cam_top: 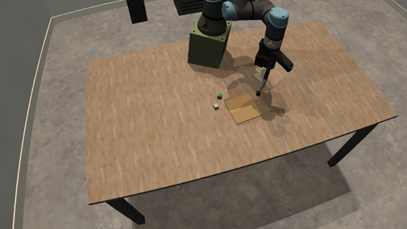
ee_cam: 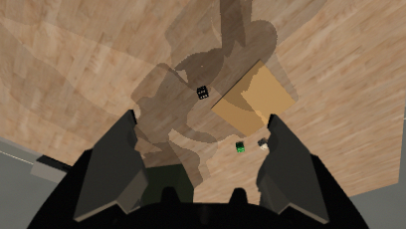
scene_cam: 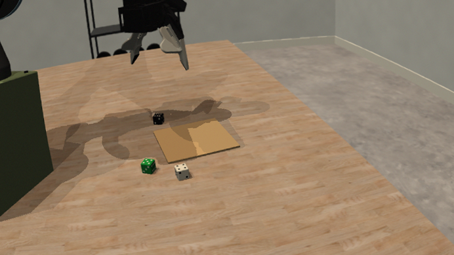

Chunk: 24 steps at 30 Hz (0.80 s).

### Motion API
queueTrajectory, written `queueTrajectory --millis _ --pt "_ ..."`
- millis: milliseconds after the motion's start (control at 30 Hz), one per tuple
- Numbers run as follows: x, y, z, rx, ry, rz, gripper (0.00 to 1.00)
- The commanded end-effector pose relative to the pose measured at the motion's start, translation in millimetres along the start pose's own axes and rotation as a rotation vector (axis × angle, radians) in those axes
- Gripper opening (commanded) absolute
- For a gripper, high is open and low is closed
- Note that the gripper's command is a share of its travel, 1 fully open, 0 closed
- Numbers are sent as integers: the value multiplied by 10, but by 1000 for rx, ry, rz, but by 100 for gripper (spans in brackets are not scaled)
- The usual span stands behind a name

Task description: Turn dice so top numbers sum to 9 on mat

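A tan square mat (cam_top: 243,109) (scene_cam: 200,138) (ee_cam: 254,100) lies on the wooden table with nothing on it. A black die (cam_top: 258,92) (scene_cam: 158,118) (ee_cam: 202,93) sits flat on the table just beyond the mat's far corner. A green die (cam_top: 219,96) (scene_cam: 148,166) (ee_cam: 240,146) and a white die (cam_top: 216,106) (scene_cam: 182,171) (ee_cam: 262,143) sit flat on the table off the mat's opposite edge, close together. My gripper (cam_top: 262,83) (scene_cam: 160,64) (ee_cam: 202,113) is open and empty. It hangs well above the black die, tilted.
The arm's green pedestal (cam_top: 207,48) (scene_cam: 0,143) stands on the table behind the dice. A black shelf rack (scene_cam: 97,26) stands on the floor beyond the table. The table's side edge (scene_cam: 293,93) runs beyond the mat.
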<state>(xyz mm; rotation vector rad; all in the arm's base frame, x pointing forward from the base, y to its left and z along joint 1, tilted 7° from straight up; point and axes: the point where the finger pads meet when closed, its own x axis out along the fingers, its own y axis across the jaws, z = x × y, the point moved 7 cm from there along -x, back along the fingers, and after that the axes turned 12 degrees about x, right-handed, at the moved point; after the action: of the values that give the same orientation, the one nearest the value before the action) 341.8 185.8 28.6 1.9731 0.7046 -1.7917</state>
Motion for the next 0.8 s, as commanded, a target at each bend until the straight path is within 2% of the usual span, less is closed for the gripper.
queueTrajectory --millis 0,333,767 --pt "-135 2 -1 0 -1 -1 100" --pt "-330 3 -1 0 -1 -1 100" --pt "-351 2 -1 0 -1 -1 100"
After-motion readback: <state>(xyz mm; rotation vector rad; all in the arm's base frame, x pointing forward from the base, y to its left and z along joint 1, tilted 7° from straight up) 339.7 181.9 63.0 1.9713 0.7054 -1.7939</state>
